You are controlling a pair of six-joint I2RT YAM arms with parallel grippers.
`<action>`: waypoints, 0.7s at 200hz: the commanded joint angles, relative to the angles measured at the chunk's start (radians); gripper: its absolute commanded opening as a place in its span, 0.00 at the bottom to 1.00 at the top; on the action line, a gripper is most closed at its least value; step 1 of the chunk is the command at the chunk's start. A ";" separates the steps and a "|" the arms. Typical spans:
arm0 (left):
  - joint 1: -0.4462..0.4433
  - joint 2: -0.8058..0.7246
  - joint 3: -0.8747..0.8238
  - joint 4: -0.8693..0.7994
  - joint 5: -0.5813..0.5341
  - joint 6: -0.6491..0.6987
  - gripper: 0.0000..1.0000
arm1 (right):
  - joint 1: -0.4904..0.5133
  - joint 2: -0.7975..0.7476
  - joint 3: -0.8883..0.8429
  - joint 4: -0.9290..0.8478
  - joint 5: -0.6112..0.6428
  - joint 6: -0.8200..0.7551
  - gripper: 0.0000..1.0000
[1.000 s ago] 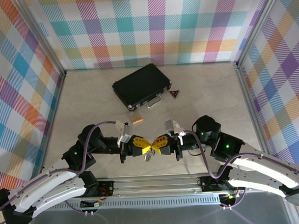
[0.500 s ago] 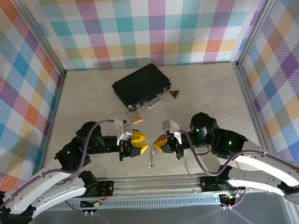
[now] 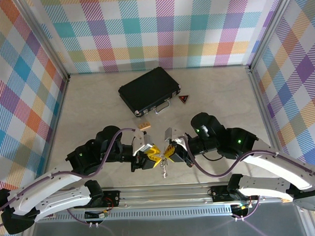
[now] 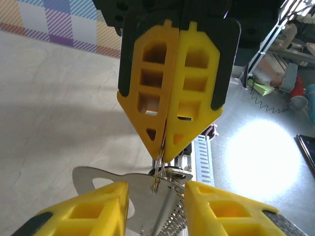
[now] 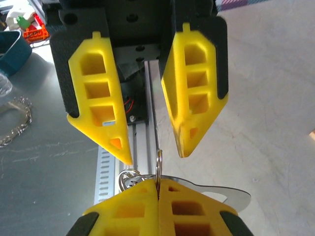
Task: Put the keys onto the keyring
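Now, right pincer point(image 3: 168, 151): clenched on the thin metal keyring point(image 4: 160, 164).
Left pincer point(image 3: 154, 154): released, jaws apart beside that ring.
Silvery toothed keys point(image 3: 163, 169): dangling beneath both tips.
Advice: steady the ring; close left gently.

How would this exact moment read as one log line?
left gripper: open, fingers astride keys | right gripper: shut, pinching keys | keys: dangling between both grippers

White shells point(image 3: 51, 191) low in the frame, black joints point(image 3: 91, 154) with green lights point(image 3: 239, 141), looping purple cables point(image 3: 118, 131) and yellow latticed fingers point(image 4: 209, 93) are seen.
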 commanded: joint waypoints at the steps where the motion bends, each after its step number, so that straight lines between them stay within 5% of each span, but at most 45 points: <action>1: -0.017 0.012 0.050 -0.015 -0.002 0.024 0.32 | 0.010 0.000 0.045 -0.034 -0.048 -0.027 0.00; 67: -0.036 0.056 0.061 -0.012 0.002 0.027 0.19 | 0.024 -0.005 0.035 -0.018 -0.054 -0.030 0.00; 140: -0.050 0.062 0.036 0.023 0.010 0.020 0.21 | 0.026 -0.024 0.016 0.009 -0.054 -0.020 0.00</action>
